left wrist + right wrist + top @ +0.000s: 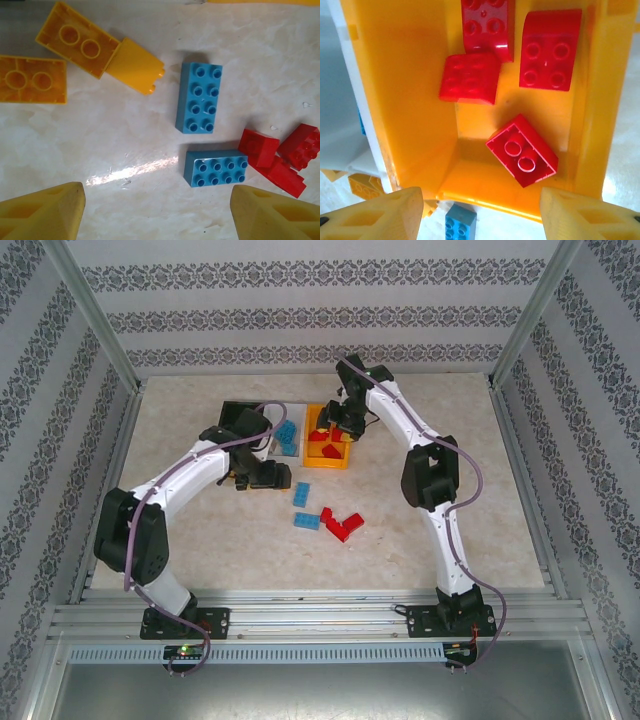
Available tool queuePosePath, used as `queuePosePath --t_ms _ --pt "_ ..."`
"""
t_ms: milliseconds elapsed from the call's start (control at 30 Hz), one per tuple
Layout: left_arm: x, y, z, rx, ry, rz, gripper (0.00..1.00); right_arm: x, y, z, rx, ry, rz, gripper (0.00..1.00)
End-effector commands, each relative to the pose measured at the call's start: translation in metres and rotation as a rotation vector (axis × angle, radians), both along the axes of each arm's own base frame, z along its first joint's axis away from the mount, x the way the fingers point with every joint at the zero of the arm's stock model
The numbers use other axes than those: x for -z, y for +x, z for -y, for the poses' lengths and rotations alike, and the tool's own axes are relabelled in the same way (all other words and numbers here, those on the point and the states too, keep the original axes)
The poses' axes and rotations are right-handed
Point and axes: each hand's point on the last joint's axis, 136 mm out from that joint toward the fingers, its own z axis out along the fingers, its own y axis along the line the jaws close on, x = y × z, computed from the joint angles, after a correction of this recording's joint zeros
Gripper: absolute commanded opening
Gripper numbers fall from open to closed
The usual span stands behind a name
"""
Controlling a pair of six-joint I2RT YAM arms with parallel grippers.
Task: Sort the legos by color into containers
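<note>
- Done: four red legos [522,150] lie in the orange container [405,75], upper centre of the top view; some blue legos [287,432] lie in the white container [283,452].
- Remaining: two blue bricks [199,97], red bricks [257,148] and yellow-orange bricks [32,80], all loose on the desk [100,150].
- The black container [232,410] is mostly hidden, so its contents are unclear.
- Right hand [482,220] is apart and empty over the orange container; left hand [159,215] is apart over the loose bricks.

i see a pale marbled surface [200,540], glossy, with a glare streak [132,170] in my left wrist view. striped patterned walls [300,310] close it in on three sides; metal posts [95,310] slant at the corners, and aluminium rails [320,618] run along the near edge.
</note>
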Motion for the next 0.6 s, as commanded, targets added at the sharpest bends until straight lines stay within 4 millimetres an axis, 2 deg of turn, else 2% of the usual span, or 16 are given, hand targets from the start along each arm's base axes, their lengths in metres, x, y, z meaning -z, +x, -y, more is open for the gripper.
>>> queuePosePath --t_ms 0,167,400,567 --pt "-0.006 0.008 0.016 0.038 -0.022 0.034 0.77 -0.027 -0.009 0.009 -0.015 -0.013 0.036 0.64" --pt "0.006 0.012 0.031 0.066 -0.025 0.012 0.77 -0.029 -0.041 0.025 -0.063 -0.074 0.02 0.63" --pt "0.03 0.02 0.053 0.114 -0.021 -0.03 0.75 0.003 -0.12 0.047 -0.107 -0.145 -0.072 0.63" --pt "0.044 0.026 0.065 0.155 0.001 -0.051 0.71 0.018 -0.162 0.06 -0.085 -0.158 -0.121 0.62"
